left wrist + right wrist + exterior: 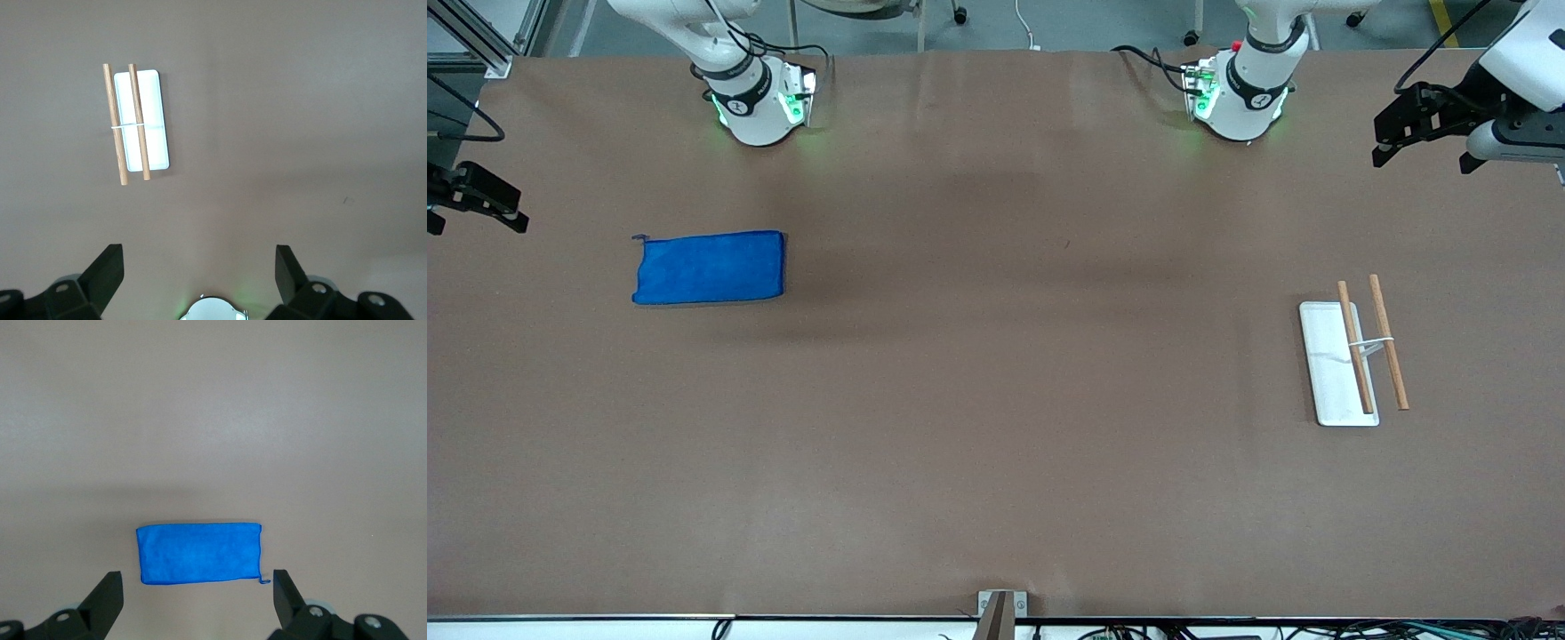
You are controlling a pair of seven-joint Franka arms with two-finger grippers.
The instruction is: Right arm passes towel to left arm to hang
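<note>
Near the right arm's end, flat towel [710, 268].

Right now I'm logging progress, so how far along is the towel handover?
Nothing looks done yet. The towel lies flat on the table toward the right arm's end. Nothing is in hand: the right gripper and the left gripper are both open and empty, up at the table's ends. Picking up, passing and hanging on the wooden rack all remain.

Bright blue fuzzy rectangular towel [710, 268], uniform colour, no pattern. Plain brown table covering [996, 427]. White rectangular tray [1334, 369]. Two light brown wooden rods [1388, 353]. White jointed arms; black two-finger left gripper [199, 270] and right gripper [197, 597].
</note>
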